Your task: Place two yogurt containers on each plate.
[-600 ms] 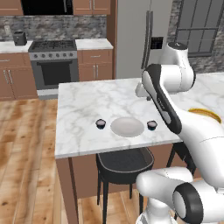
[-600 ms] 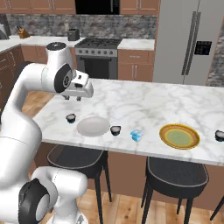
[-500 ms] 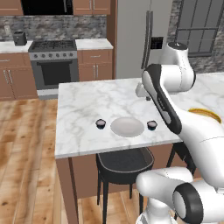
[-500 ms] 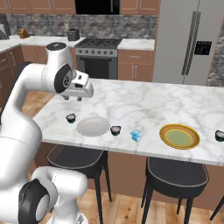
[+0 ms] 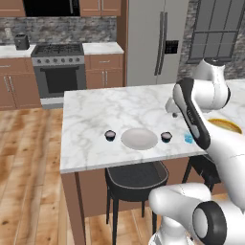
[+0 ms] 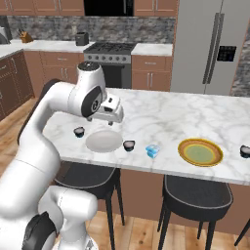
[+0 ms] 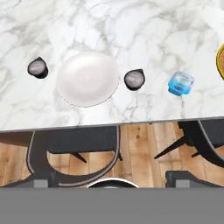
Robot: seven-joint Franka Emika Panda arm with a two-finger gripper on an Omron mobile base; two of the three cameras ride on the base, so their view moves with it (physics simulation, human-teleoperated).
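A pale plate (image 5: 139, 139) (image 6: 103, 141) (image 7: 88, 79) lies near the island's front edge. One dark yogurt container (image 5: 110, 135) (image 6: 79, 131) (image 7: 37, 68) stands to its left, another (image 5: 166, 137) (image 6: 129, 145) (image 7: 134, 80) to its right, both on the marble. A light blue container (image 5: 188, 139) (image 6: 153, 151) (image 7: 180, 83) sits further right. The gold-rimmed plate (image 6: 200, 152) (image 5: 225, 125) (image 7: 221, 61) has nothing on it, and a third dark container (image 6: 245, 151) stands beyond it. My gripper (image 6: 111, 120) (image 5: 172, 111) hangs open above the counter behind the pale plate, holding nothing.
Stools (image 6: 196, 193) (image 5: 136, 176) stand under the island's front edge. A stove (image 5: 60, 67) and fridge (image 6: 210, 46) line the back wall. Bare marble (image 6: 166, 112) stretches behind the plates.
The hand has shifted a little toward the island's front edge and lower, closer to over the pale plate. The plates and containers lie as before.
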